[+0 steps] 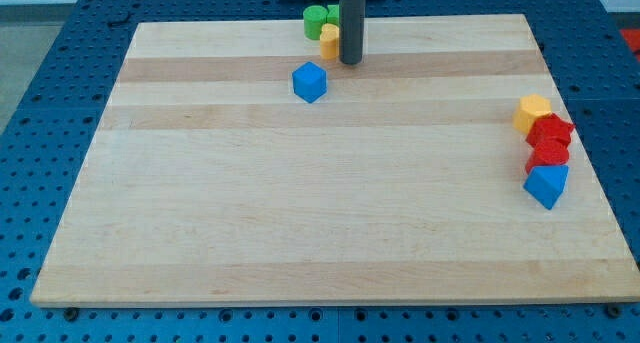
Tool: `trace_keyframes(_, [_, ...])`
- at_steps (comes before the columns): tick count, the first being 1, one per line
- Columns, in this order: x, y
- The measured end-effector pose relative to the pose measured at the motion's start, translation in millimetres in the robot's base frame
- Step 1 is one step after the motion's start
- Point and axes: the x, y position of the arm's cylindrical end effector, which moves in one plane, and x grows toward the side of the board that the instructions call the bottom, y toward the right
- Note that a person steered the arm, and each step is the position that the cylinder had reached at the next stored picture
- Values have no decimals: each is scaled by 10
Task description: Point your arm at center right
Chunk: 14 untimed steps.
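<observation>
My rod comes down at the view's top centre and my tip rests on the wooden board. A yellow block sits just left of the tip, partly hidden by the rod. Two green blocks lie above it at the board's top edge. A blue cube lies a little below and left of the tip. At the board's right edge sits a cluster: a yellow hexagonal block, a red block, another red block and a blue triangular block.
The board lies on a blue perforated table. The right-hand cluster sits close to the board's right edge.
</observation>
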Motion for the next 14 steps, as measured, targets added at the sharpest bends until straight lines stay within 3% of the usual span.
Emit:
trace_keyframes(2, [-39, -638])
trace_keyframes(4, [86, -498])
trace_keyframes(10, [113, 3242])
trace_keyframes(14, [629, 3287])
